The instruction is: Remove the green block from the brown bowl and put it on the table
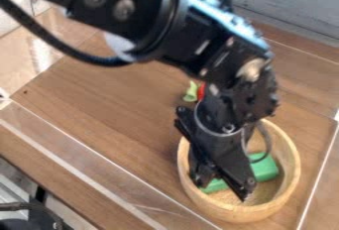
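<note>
Green block sits ungripped beneath end effector.

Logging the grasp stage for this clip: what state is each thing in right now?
green block: lying in the brown bowl, not yet lifted.
brown bowl: upright on the table, block inside.
fingers: pointing down into the bowl, open over the green block.

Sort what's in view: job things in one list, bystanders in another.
Job: bright-green rectangular block; round light-brown wooden bowl; dark wood-grain table; black pincer.
Lying about: red ball with green leaf, mostly hidden behind the arm.
</note>
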You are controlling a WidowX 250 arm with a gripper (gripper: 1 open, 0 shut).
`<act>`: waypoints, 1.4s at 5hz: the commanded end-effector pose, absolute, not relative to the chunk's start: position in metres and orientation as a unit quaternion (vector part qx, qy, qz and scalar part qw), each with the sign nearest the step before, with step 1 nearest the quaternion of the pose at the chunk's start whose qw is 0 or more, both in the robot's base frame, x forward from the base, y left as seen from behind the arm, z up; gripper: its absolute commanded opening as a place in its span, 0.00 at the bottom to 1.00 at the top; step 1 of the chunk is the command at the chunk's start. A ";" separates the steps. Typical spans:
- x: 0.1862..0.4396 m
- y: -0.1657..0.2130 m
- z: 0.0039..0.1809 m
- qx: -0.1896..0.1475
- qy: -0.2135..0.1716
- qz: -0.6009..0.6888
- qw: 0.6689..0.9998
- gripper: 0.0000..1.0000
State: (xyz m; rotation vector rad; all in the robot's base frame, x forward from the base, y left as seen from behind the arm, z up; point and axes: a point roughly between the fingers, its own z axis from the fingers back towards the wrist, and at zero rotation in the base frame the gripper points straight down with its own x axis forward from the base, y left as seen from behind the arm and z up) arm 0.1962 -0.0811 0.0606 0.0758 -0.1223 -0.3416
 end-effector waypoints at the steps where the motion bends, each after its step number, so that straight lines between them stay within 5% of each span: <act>1: 0.197 -0.087 0.096 0.039 -0.086 -0.181 0.979 0.00; 3: 0.216 -0.076 0.137 0.049 -0.095 -0.234 0.966 0.00; 5: 0.234 -0.079 0.132 0.044 -0.124 -0.271 0.954 0.00; 6: 0.224 -0.089 0.110 0.045 -0.131 -0.256 0.957 1.00; 7: 0.228 -0.079 0.133 0.060 -0.137 -0.278 0.949 0.00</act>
